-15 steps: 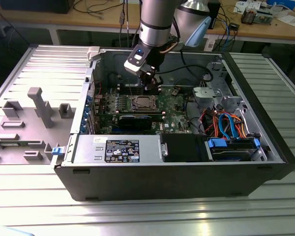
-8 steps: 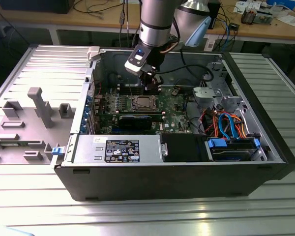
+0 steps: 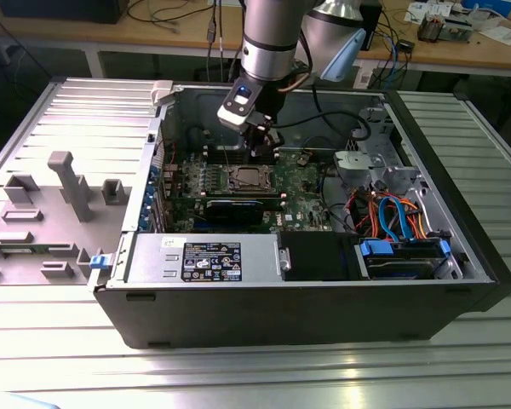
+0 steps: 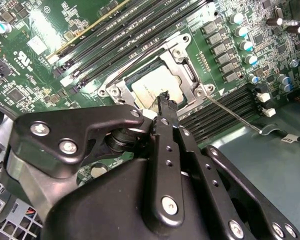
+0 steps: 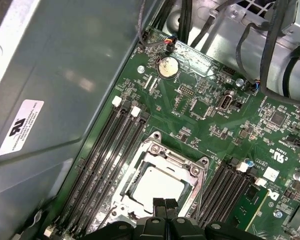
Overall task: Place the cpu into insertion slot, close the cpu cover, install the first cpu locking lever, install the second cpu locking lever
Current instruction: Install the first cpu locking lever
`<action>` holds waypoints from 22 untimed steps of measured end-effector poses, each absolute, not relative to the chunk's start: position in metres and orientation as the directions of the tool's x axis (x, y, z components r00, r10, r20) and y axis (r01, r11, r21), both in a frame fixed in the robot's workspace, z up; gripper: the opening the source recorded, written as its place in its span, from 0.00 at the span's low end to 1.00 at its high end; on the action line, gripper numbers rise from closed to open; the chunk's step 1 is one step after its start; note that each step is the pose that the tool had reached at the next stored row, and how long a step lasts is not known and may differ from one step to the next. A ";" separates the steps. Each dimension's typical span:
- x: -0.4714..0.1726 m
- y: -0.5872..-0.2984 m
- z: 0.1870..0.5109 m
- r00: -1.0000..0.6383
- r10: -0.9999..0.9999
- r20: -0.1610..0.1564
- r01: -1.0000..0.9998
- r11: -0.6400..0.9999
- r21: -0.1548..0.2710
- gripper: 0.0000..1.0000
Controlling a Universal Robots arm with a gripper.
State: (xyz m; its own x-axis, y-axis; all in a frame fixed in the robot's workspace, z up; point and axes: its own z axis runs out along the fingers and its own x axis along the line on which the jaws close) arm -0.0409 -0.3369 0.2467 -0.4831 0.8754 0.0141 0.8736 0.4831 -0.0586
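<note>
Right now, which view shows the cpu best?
The first wrist view: the cpu sits mostly exposed, framed by the cpu cover. In the second wrist view the claw hides part of it; the exterior view shows it from afar.

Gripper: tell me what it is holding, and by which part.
Nothing is held. In the first wrist view the gripper has its jaws shut together with nothing between them, over the cpu.
</note>
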 end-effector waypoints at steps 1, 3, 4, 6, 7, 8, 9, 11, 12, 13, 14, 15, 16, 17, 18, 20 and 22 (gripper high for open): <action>-0.041 -0.337 0.247 -0.486 0.874 0.014 0.872 0.486 -0.059 0.11; -0.041 -0.337 0.247 -0.491 0.871 0.014 0.869 0.491 -0.059 0.11; -0.041 -0.337 0.247 -0.493 0.870 0.014 0.868 0.493 -0.059 0.11; -0.041 -0.337 0.247 -0.497 0.867 0.014 0.866 0.497 -0.059 0.11; -0.041 -0.337 0.247 -0.500 0.866 0.014 0.864 0.500 -0.059 0.11; -0.041 -0.337 0.247 -0.506 0.863 0.014 0.861 0.506 -0.059 0.11; -0.041 -0.337 0.247 -0.510 0.860 0.014 0.858 0.510 -0.059 0.11; -0.041 -0.337 0.247 -0.515 0.857 0.014 0.855 0.515 -0.059 0.11; -0.041 -0.337 0.247 -0.517 0.856 0.014 0.854 0.517 -0.059 0.11; -0.041 -0.337 0.247 -0.519 0.855 0.014 0.853 0.519 -0.059 0.11; -0.041 -0.337 0.247 -0.521 0.853 0.014 0.851 0.521 -0.059 0.11; -0.041 -0.337 0.247 -0.525 0.851 0.014 0.849 0.525 -0.059 0.11; -0.041 -0.337 0.247 -0.528 0.849 0.014 0.847 0.528 -0.059 0.11; -0.041 -0.337 0.247 -0.532 0.847 0.014 0.845 0.532 -0.059 0.11; -0.041 -0.337 0.247 -0.535 0.844 0.014 0.843 0.535 -0.059 0.11; -0.041 -0.337 0.247 -0.541 0.841 0.014 0.839 0.541 -0.059 0.11; -0.041 -0.337 0.247 -0.545 0.839 0.014 0.837 0.544 -0.059 0.11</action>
State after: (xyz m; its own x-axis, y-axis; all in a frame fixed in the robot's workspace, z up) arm -0.0409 -0.3369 0.2467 -0.5447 0.8385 0.0141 0.8367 0.5445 -0.0586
